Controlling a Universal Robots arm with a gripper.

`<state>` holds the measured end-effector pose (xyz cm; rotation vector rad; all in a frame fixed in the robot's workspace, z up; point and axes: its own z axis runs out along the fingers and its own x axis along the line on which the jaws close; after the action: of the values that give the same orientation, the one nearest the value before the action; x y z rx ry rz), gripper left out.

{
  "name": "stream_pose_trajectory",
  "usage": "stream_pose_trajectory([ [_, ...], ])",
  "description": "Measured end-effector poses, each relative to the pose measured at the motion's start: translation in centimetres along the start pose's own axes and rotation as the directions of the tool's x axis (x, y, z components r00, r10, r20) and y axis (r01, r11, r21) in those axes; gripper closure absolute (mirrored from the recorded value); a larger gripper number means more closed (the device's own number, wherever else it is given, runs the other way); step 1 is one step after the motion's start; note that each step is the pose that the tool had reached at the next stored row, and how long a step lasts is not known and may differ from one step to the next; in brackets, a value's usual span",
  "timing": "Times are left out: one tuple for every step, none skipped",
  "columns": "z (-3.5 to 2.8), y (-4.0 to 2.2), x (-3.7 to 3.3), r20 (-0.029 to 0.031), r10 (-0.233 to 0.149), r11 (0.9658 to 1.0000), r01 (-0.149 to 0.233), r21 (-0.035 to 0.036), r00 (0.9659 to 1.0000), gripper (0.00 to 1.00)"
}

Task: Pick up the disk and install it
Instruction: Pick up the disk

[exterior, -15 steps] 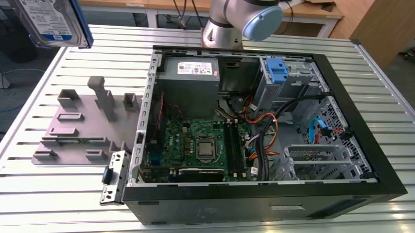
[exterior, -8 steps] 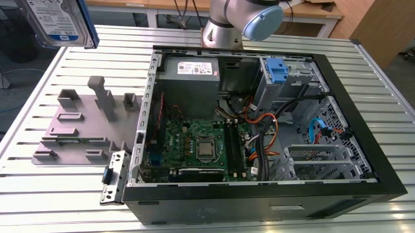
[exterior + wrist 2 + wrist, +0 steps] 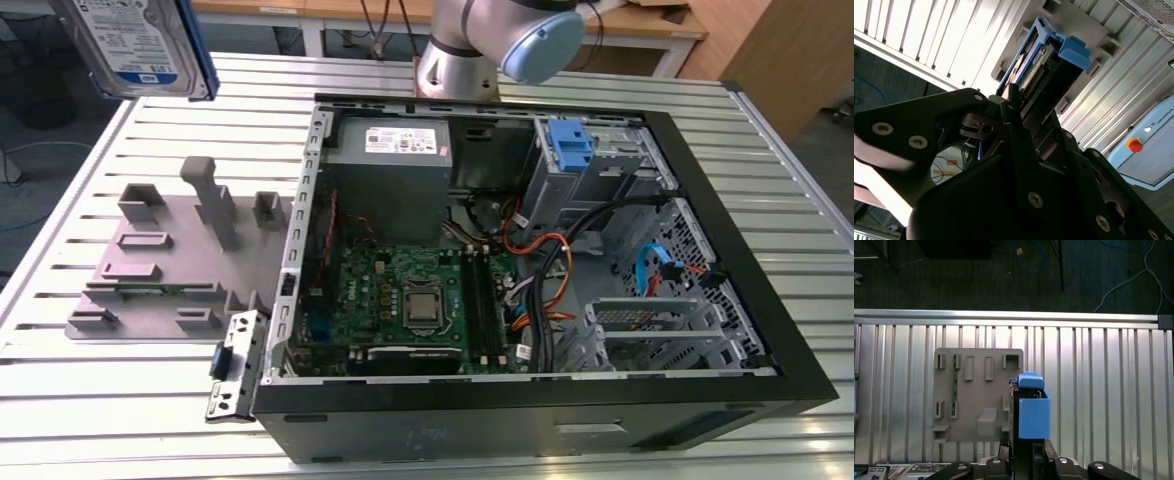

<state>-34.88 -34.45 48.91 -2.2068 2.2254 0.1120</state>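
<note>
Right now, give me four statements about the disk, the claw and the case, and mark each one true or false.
1. The claw is shut on the disk. True.
2. The disk lies flat on the grey fixture. False: the claw holds it up off the fixture and the table.
3. The case lies open on the table, with its board showing. True.
4. The disk is already seated inside the case. False: it is outside the case, toward the exterior view's left.
</note>
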Motion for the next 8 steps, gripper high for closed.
stream_pose_trajectory([
  [0.00,-0.15,0.00,0.0000,0.000,1.0000,0.000,0.0001,1.0000,0.65],
  [-0.01,-0.29,0.00,0.0000,0.000,1.0000,0.000,0.0001,1.0000,0.65],
  [-0.02,-0.42,-0.01,0.0000,0.000,1.0000,0.000,0.0000,1.0000,0.65],
  [-0.03,-0.55,-0.01,0.0000,0.000,1.0000,0.000,0.0000,1.0000,0.65],
  [-0.03,-0.67,-0.01,0.0000,0.000,1.0000,0.000,0.0001,1.0000,0.65],
  [-0.04,-0.79,-0.01,0.0000,0.000,1.0000,0.000,0.0000,1.0000,0.65],
  [-0.04,-0.93,-0.01,0.0000,0.000,1.0000,0.000,0.0001,1.0000,0.65],
  [-0.05,-1.07,-0.01,0.0000,0.000,1.0000,0.000,0.0001,1.0000,0.65],
])
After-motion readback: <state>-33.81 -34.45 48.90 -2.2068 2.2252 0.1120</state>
